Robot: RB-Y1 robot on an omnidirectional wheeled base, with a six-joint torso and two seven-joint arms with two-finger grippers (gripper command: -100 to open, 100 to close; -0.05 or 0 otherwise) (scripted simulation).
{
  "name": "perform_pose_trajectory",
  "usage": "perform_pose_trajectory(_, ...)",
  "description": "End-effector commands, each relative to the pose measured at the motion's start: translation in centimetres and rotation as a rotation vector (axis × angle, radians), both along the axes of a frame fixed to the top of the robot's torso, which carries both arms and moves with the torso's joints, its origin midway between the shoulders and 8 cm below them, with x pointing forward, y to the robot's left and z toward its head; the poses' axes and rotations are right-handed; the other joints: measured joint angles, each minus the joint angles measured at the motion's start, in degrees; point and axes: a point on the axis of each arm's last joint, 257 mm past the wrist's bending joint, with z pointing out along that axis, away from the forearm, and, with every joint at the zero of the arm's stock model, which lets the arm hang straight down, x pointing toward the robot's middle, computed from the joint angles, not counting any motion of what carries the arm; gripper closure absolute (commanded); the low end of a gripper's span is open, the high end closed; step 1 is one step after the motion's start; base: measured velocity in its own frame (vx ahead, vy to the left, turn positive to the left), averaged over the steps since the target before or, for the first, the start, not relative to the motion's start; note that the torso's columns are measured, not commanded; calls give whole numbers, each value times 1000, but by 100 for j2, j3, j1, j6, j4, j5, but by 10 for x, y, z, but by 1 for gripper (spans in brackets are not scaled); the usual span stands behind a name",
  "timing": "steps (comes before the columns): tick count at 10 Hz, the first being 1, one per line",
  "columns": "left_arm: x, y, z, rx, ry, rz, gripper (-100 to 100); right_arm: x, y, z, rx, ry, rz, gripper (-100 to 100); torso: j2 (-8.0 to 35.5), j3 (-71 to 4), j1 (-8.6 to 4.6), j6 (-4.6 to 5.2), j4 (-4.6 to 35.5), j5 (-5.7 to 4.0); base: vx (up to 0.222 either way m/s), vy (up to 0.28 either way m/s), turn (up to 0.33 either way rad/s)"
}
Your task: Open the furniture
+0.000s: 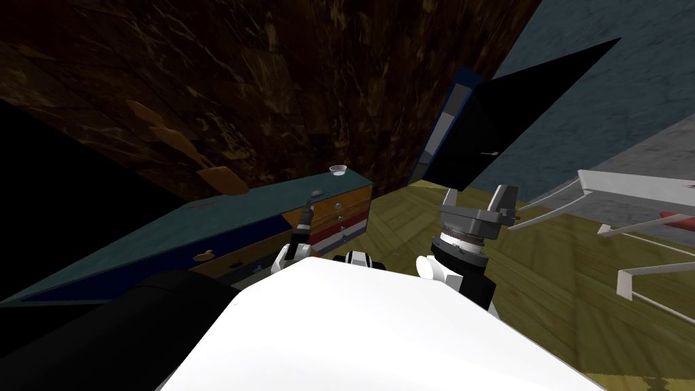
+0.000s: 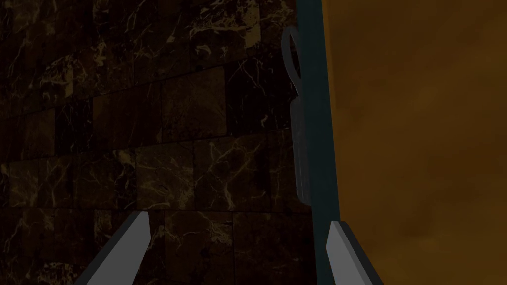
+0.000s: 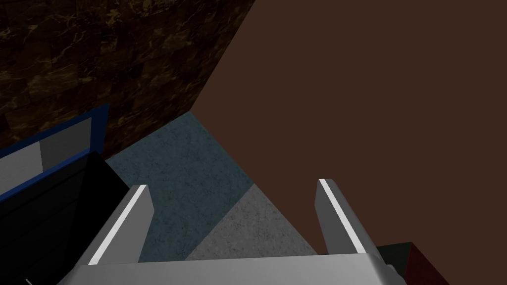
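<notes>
A long low dresser (image 1: 224, 217) with a teal top stands against the dark marbled wall. Its end holds stacked drawers, the top one orange (image 1: 346, 200), then a red one and a white and blue one, each with a small knob (image 1: 338, 205). My left gripper (image 1: 311, 203) hangs at the dresser's front near the orange drawer. In the left wrist view this gripper (image 2: 235, 252) is open; the teal top's edge (image 2: 312, 123) runs up just inside one finger (image 2: 346, 252), beside the flat orange drawer front (image 2: 421, 138). My right gripper (image 1: 477, 197) is raised over the floor, open and holding nothing.
A small clear bowl (image 1: 337, 170) sits on the dresser's far end. Brown-orange shapes (image 1: 220, 180) hang against the wall above the top. A blue-framed door (image 1: 444, 129) stands open onto a black area. A white frame of bars (image 1: 631, 197) is at the right, over wooden floor.
</notes>
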Motion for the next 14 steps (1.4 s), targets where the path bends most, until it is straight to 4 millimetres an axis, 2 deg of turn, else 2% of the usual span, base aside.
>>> perform_pose_trajectory(1, 0, 13, -28, -26, 43, 24, -100, 0, 0, 0, 0, 0, 0, 0, -1, 0, -3, -1, 0, 0, 100, -155, 90)
perform_pose_trajectory(10, 2, 41, -95, -103, 137, 88, -100, 0, 0, 0, 0, 0, 0, 0, 4, 3, 2, -1, 1, 0, 69, -112, 54)
perform_pose_trajectory(14, 0, 44, -125, -170, 169, 121, -100, 0, 0, 0, 0, 0, 0, 0, 4, 3, 6, 0, 2, 2, 61, -100, 46)
